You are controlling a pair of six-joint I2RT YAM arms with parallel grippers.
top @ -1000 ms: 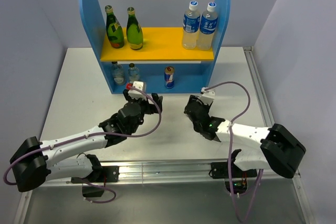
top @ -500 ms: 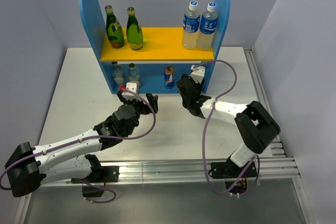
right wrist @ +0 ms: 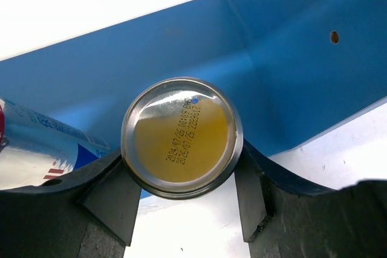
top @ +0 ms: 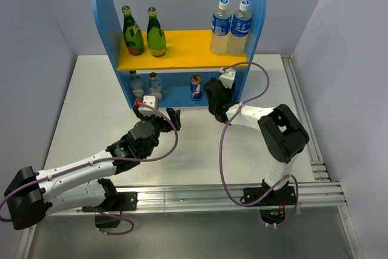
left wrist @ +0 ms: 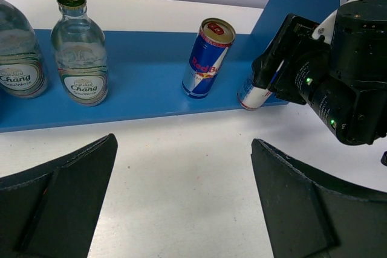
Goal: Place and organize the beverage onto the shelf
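1. Blue shelf [top: 182,50]: lower level carries two Chang bottles [left wrist: 78,58], one upright Red Bull can [left wrist: 207,58].
2. Left claw [left wrist: 184,203] spread wide, empty.
3. Right claw [top: 216,97] clamped on second can [right wrist: 181,138], tilted at lower-level edge.
4. Risk: released tilted, likely topples into upright neighbour.

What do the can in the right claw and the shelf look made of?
Can: metal, likely aluminium; shiny concave base with a stamped date code. Shelf: matte blue board, perhaps painted wood or plastic; flat even colour, one drilled hole.
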